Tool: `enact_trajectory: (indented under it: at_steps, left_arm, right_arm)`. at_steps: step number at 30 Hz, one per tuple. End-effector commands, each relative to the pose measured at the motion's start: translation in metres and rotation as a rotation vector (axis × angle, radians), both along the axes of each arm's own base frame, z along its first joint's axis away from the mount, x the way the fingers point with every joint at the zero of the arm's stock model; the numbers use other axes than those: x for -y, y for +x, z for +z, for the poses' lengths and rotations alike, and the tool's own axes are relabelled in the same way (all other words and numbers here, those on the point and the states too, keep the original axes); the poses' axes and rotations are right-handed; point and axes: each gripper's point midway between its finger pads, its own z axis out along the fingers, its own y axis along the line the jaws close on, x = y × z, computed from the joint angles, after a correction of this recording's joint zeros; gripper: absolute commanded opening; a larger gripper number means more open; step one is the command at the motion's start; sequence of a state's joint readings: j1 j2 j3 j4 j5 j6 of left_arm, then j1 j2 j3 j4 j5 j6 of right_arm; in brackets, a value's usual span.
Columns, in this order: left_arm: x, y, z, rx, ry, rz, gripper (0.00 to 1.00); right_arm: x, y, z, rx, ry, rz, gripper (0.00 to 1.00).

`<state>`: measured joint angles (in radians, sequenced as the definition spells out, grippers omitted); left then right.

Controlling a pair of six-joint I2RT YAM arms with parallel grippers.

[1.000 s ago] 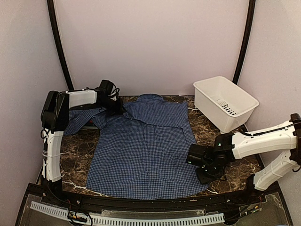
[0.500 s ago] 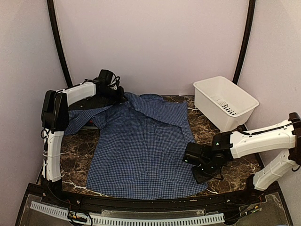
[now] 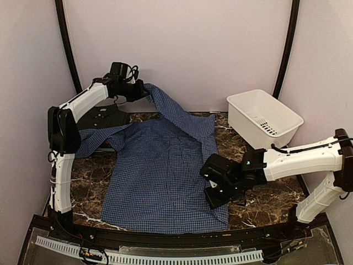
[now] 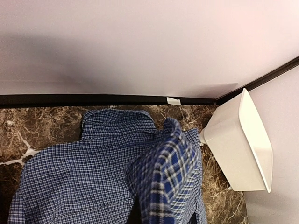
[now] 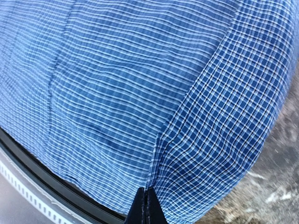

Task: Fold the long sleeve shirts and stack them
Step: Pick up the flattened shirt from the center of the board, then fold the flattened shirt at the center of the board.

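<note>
step: first fold of the blue shirt (image 3: 160, 176), side panel going over the body; folded stack already at the left, dark shirt on top
left gripper (image 3: 144, 95): raised near the back wall, jaws pressed together, pinching a strip of the blue shirt's far part; sleeve or shoulder, cannot tell which
cloth below left gripper: hangs down and out from the pinch in a taut band to the shirt's far right side
left wrist view: a checked fold dangles right under the camera, the rest of the shirt lies flat beneath it; fingers hidden by cloth
right gripper (image 3: 212, 193): low over the table (image 3: 94, 182), tips closed tight on the shirt's side edge, seen clamped at the fold in the right wrist view (image 5: 145, 207)
cloth at right gripper: edge turned inward, doubled layer beside the tips
shirt body: spread flat between the two grippers
dark shirt (image 3: 105, 117): under the left arm, touching the blue sleeve; collar and button front visible
basket (image 3: 245, 124): beyond the right gripper, apart from the cloth
next move: likely carry both pinches across together, same pace, lay the flap flat, then let go
risk: uneven pull drags the body and wrinkles it
</note>
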<state>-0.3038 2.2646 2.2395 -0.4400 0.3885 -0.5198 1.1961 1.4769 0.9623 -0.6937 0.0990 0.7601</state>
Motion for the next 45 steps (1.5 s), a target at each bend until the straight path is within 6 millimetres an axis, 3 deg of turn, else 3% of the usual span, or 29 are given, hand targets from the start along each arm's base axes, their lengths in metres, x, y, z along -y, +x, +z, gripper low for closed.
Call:
enact_trajectory:
  at_steps: [1,6,13,20,26,40,45]
  left_arm:
    - [-0.031,0.005,0.015,0.029,0.064,0.049,0.0]
    - [-0.048,0.005,0.012,0.02,0.118,0.086,0.0]
    - [-0.059,0.003,0.01,0.016,0.176,0.118,0.0]
    - [-0.064,0.002,0.025,0.048,0.184,0.141,0.0]
    - [-0.071,0.001,0.027,0.046,0.209,0.17,0.0]
    - [-0.088,-0.003,0.036,0.054,0.256,0.214,0.0]
    - [-0.089,-0.006,0.048,0.075,0.248,0.217,0.0]
  right_arm:
    - [-0.039,-0.001,0.006,-0.008,0.109,0.084,0.0]
    - [-0.052,-0.007,0.003,-0.045,0.141,0.123,0.0]
    - [-0.051,-0.011,0.002,-0.061,0.157,0.137,0.0]
    - [-0.05,-0.012,0.011,-0.059,0.176,0.149,0.0]
    - [-0.052,-0.018,0.015,-0.083,0.205,0.17,0.0]
    - [-0.075,-0.013,0.02,-0.08,0.246,0.197,0.0]
    - [-0.081,-0.01,0.015,-0.079,0.237,0.195,0.0]
